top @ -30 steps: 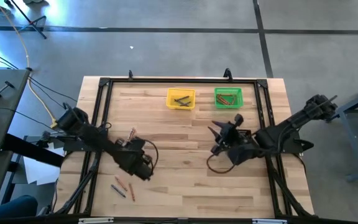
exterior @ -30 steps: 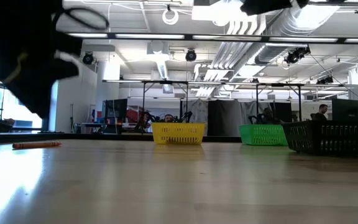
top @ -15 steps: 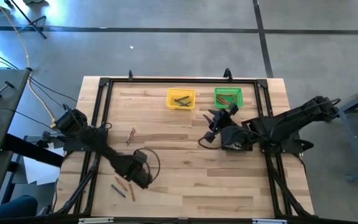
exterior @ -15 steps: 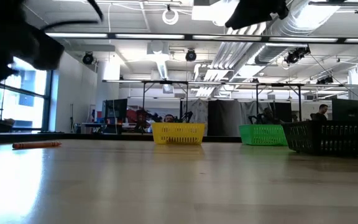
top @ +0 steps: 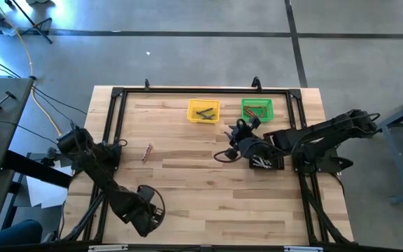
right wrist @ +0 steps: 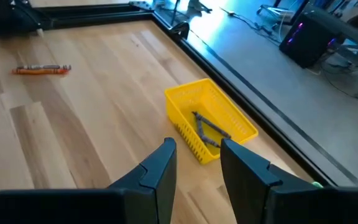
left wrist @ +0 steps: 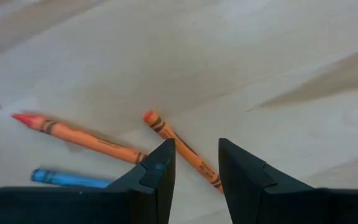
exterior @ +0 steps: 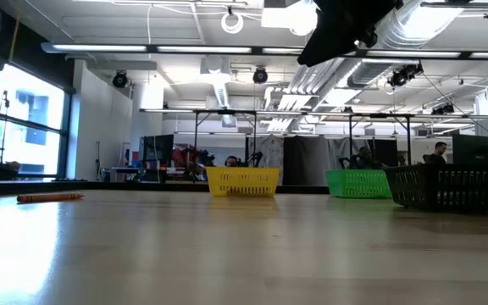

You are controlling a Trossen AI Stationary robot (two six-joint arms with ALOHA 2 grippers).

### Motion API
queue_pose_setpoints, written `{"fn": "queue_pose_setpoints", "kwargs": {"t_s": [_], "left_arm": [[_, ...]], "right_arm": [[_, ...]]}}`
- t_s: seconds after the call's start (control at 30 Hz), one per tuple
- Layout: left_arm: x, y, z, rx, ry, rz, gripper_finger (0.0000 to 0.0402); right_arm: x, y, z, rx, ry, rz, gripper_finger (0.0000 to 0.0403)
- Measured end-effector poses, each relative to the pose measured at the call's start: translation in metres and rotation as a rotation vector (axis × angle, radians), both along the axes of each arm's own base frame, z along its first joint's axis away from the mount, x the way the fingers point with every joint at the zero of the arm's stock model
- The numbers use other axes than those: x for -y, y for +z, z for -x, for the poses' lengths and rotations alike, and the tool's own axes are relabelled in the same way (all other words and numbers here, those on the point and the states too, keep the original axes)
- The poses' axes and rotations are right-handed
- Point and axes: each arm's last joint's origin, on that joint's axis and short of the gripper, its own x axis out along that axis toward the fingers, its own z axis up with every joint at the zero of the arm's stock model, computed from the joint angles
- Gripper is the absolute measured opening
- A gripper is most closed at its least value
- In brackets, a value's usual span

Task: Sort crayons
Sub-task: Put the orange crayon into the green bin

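Crayons (left wrist: 182, 149) | left gripper (left wrist: 194, 163) spread above (wrapper print unreadable) | right gripper (right wrist: 196, 163) spread

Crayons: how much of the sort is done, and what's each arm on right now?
Done: grey crayons lie in the yellow bin, orange ones in the green bin. In hand: nothing; the left gripper hangs open over three loose crayons; the right gripper is open, empty. Left: those, plus the pair mid-table.

The left gripper (top: 145, 216) hangs low near the front edge of the worktop (top: 208, 210), fingers slightly parted. The right gripper (top: 239, 130), fingers also parted, is above the worktop's middle.
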Motion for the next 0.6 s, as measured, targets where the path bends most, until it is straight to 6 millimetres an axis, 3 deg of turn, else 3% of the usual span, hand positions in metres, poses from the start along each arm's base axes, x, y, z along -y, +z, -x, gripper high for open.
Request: {"fn": "queue_pose_setpoints", "kwargs": {"t_s": [0.27,0.6], "left_arm": [[0.011,-0.025,-0.004,-0.061,-0.040,0.024,0.0106],[0.011,-0.027,-0.004,-0.068,-0.067,0.015,0.0091]], "right_arm": [[0.000,-0.001,0.000,0.002,0.000,-0.005,0.0118],[0.000,0.000,-0.001,0.010,-0.001,-0.008,0.0118]]}}
